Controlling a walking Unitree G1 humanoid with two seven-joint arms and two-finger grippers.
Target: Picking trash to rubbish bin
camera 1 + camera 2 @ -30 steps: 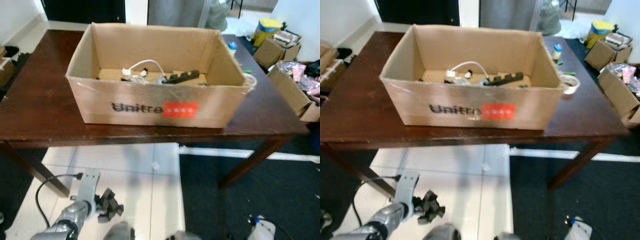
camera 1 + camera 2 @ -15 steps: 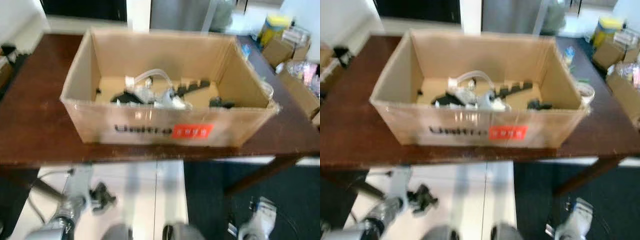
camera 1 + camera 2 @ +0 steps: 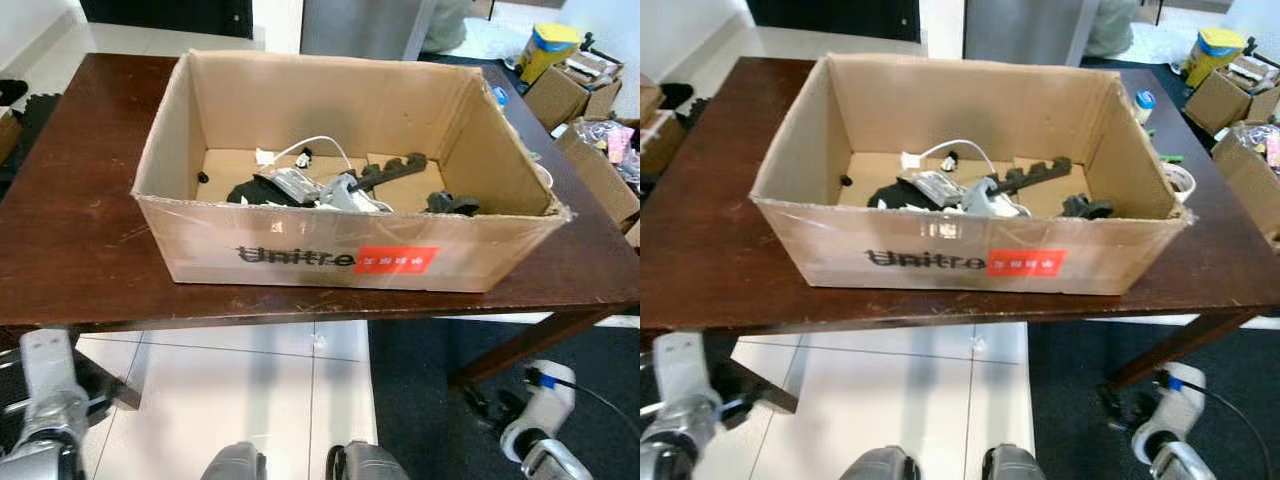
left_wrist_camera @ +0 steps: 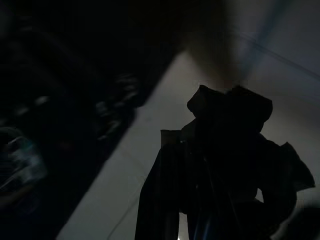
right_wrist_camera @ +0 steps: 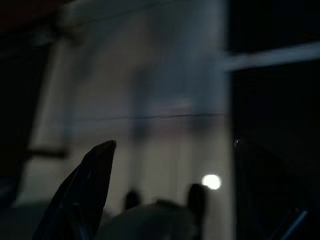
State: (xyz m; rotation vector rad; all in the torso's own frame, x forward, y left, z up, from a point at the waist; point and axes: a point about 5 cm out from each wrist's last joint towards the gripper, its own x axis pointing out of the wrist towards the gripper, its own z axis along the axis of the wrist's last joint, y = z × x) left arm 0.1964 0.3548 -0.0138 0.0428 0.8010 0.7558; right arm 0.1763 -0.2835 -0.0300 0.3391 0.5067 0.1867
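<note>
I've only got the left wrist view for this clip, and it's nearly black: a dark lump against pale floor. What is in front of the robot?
Observer: An open cardboard box sits on a dark wooden table, straight ahead.
Operator: Is there anything inside it?
Observer: Yes. A white cable, a black notched bar and other dark bits lie on its bottom.
Operator: Where are the arms?
Observer: Both are low, below the table's front edge: the left arm and the right arm, over the floor.

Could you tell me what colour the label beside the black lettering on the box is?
Red, on the cardboard box front; clearest in the right eye view.
</note>
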